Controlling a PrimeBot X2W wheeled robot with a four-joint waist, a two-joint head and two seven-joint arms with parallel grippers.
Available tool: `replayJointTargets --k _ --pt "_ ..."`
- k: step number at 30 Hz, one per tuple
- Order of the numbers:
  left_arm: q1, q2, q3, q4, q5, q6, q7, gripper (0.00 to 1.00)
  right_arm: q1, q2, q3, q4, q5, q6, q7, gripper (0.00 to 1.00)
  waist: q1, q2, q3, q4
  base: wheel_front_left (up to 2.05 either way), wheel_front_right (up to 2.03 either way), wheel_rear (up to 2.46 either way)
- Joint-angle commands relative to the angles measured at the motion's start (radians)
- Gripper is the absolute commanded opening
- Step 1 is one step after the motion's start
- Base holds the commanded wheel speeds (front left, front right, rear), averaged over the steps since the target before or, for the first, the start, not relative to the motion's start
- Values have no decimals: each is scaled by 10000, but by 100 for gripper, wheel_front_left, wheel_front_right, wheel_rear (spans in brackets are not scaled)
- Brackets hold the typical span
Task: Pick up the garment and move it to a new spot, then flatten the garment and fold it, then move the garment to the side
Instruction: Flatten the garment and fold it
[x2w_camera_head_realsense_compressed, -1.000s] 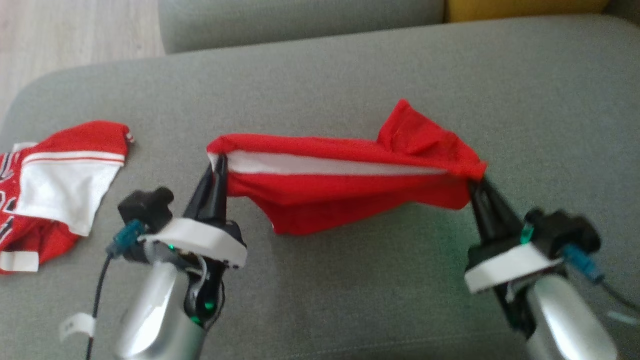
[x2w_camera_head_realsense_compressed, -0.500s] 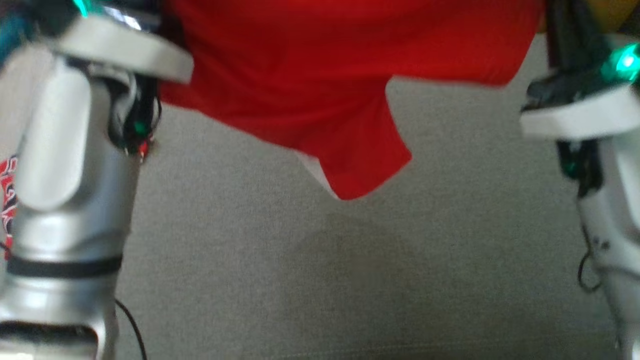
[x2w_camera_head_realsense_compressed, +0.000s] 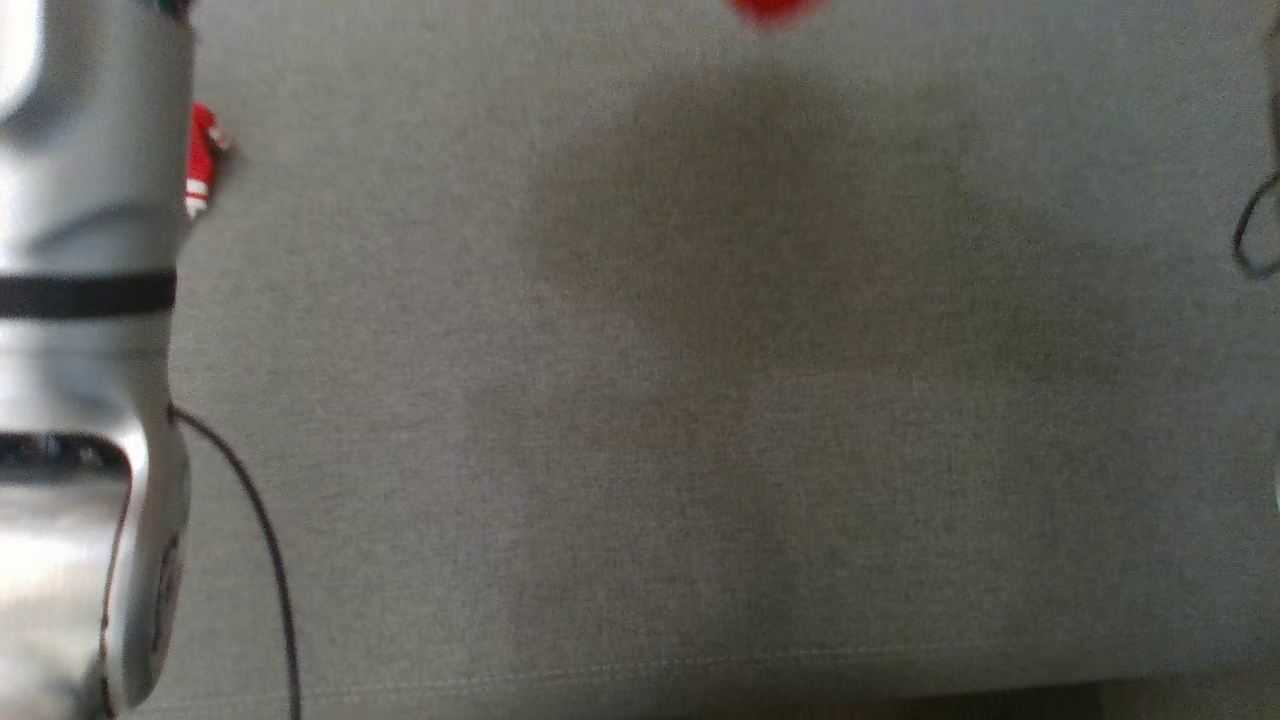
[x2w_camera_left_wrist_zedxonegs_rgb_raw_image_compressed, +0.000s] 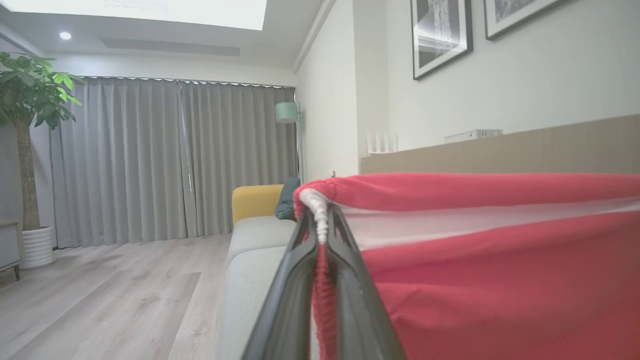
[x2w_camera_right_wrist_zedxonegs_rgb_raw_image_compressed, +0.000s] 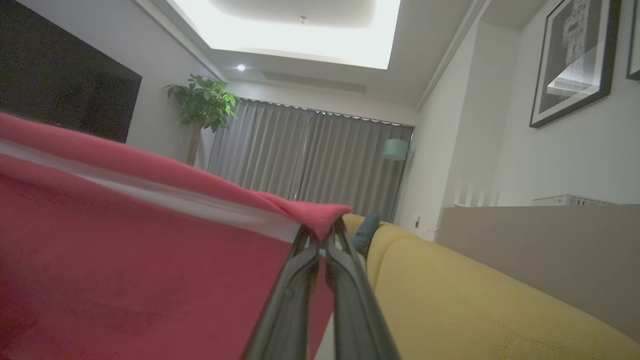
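Grey sofa cushion lies under the head camera, with a broad soft shadow across its middle. My left forearm stands at that view's left edge, and a scrap of a second red-and-white garment peeks out just beside it.

Left gripper: jaws pinched tight on one end of the white-trimmed hem of the red garment.
Right gripper: jaws clamped on the opposite end of the same hem.

Garment position: strung between my two grips and lifted well clear of the cushion. Its lowest tip just shows at the top edge of the head view. Both wrist cameras look out across the room towards the curtains, which fits a high carry.

Progress (my judgement): pick-up is done and the move to a new spot is in hand.

Left to do:
- lay the garment down
- flatten it
- fold it
- move it aside

Early stage, well short of halfway.
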Motion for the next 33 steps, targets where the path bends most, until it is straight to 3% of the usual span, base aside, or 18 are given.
replayJointTargets --k 1,4,7,17,22,33 --pt "-515 326 384 -215 2 104 -69 0 -350 151 -263 -288 -99 65 -54 0 -3 0 630 -139 0 0 0" --pt "-798 32 900 -425 -181 122 -108 0 -683 340 -942 -426 -496 65 -58 0 -3 0 1018 -177 0 0 0" --pt "9 -233 1107 -442 -226 -30 -112 0 -58 418 -887 -461 -693 65 -60 0 -3 0 1029 -183 0 0 0" --pt "5463 -912 1747 174 -1237 -273 -115 0 4247 191 540 -396 694 65 -61 0 -3 0 29 -231 0 0 0" --pt "7861 -923 1127 82 -2380 -166 -115 0 6357 93 928 -881 1523 65 -62 0 -3 0 -634 -309 0 0 0" --pt "10606 -926 498 -612 -3014 266 -116 0 9794 -68 1288 -1595 2308 65 -62 0 -3 0 -2472 -233 0 0 0"
